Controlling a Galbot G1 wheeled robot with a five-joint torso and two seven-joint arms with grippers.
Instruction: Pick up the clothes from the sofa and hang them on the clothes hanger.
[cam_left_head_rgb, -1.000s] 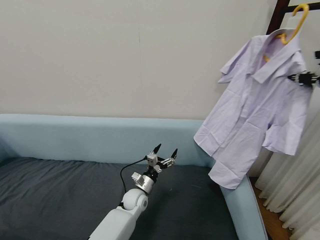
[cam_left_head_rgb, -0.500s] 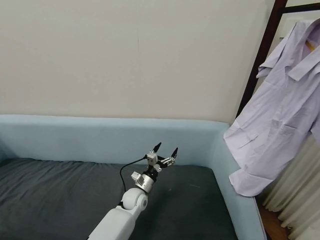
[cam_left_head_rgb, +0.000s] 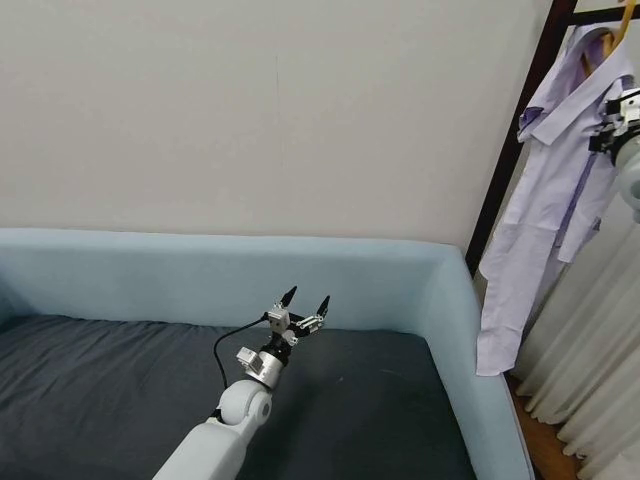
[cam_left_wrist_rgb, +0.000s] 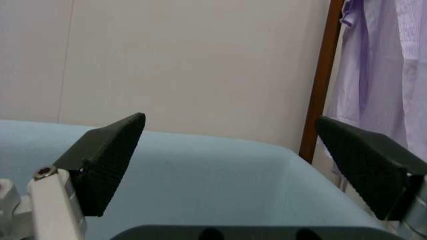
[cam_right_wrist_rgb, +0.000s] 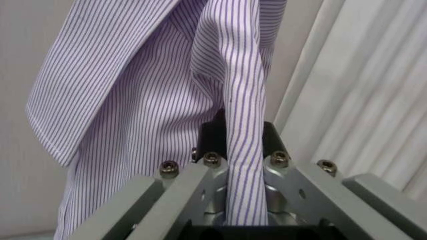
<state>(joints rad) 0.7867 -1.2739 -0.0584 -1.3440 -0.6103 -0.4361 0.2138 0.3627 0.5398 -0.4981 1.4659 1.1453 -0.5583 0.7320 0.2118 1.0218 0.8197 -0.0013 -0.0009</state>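
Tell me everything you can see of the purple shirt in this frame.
The shirt is thin, lilac-and-white pinstriped fabric with a collar and short sleeves. It hangs lengthwise in folds from a yellow hanger beside the dark wooden stand, past the end of the sofa. The right gripper is shut on a fold of it.

Purple-striped shirt; pale blue sofa; dark grey seat

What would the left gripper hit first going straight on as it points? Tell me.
Likely the sofa backrest near its top edge; the open left gripper might instead clear it and reach the wall.
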